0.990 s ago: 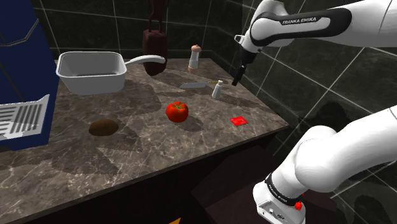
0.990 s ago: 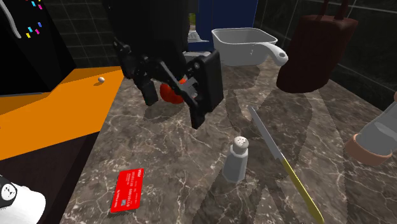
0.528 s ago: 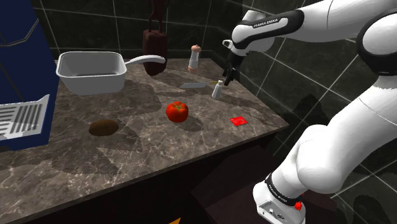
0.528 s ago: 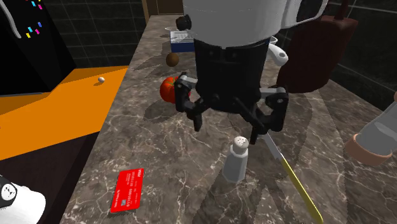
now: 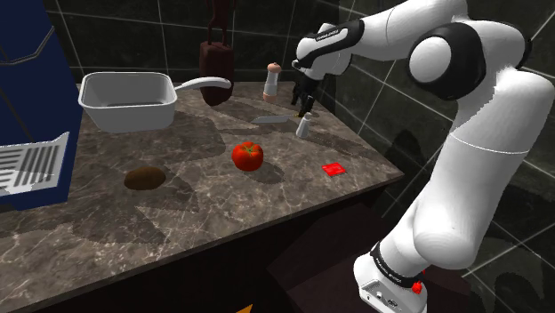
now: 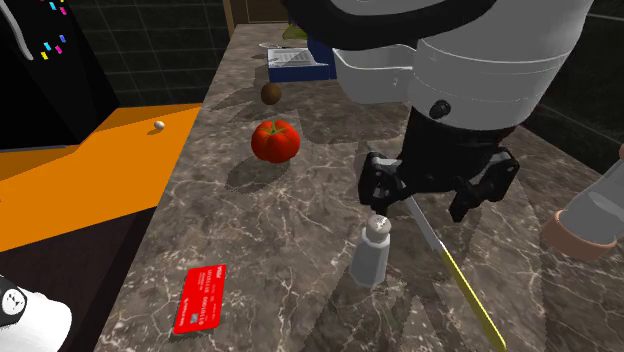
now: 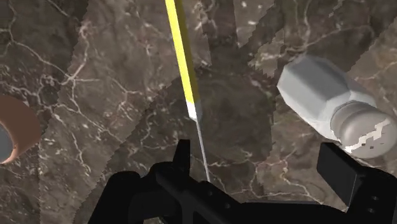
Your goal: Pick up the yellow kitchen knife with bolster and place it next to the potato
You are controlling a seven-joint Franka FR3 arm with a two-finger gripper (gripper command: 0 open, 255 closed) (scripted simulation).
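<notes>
black claw (image 6: 428,203) above yellow knife (image 7: 181,51)

- Knife (image 7: 181,51): handle was yellow, blade pale grey.
- Countertop (image 5: 205,204): was dark brown marble, veined white.
- Tomato (image 5: 247,156): was red.
- Card (image 6: 201,298): was red, printed white.
- Shaker (image 6: 372,250): was grey, cap speckled white.
- Potato (image 5: 143,178): was brown.

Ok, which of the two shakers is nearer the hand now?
The short grey shaker with the white speckled cap, right beside the open hand and the knife; the taller brown-capped shaker stands farther off.
</notes>
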